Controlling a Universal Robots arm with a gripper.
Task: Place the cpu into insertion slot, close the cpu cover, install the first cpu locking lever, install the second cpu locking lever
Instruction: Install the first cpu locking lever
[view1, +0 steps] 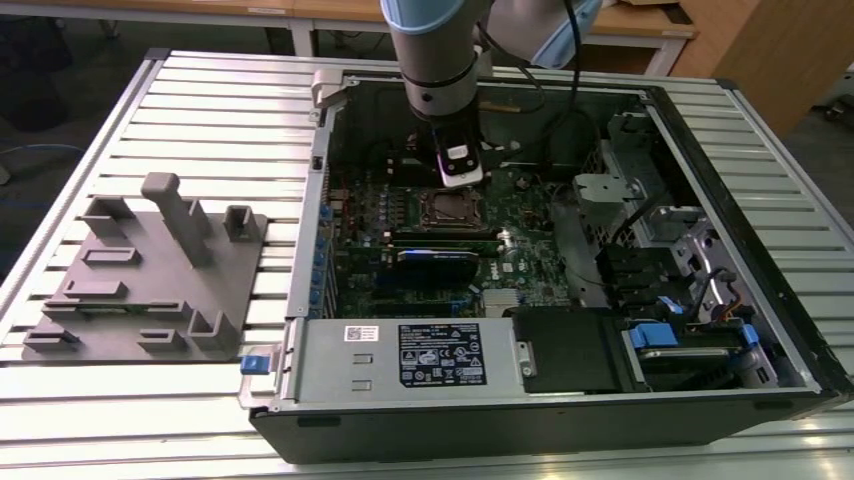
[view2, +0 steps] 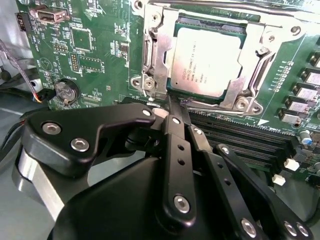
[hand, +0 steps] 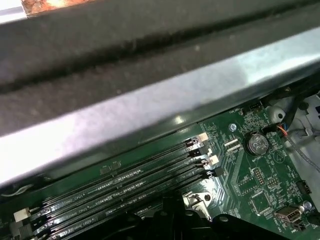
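Note:
The cpu (view2: 207, 59), silver-grey and square, lies flat in the insertion slot (view2: 173, 90) on the green board. The cpu cover (view2: 152, 56), a metal frame with a square window, lies down around it. A thin metal lever rod (view2: 215, 106) runs along the socket edge closest to my fingertips. My gripper (view2: 172, 102) is shut, its black fingers (view2: 176, 145) meeting in a point right at that edge, beside the cover's corner. In the exterior view the gripper (view1: 461, 180) hangs just above the socket (view1: 447, 207) inside the open computer case.
Long black memory slots (view2: 250, 137) lie right beside the socket (hand: 125, 192). A coin battery (hand: 257, 144) sits on the board. The case wall (hand: 150, 105) rises close by. A grey fixture block (view1: 147, 275) stands on the slatted table at the exterior view's left.

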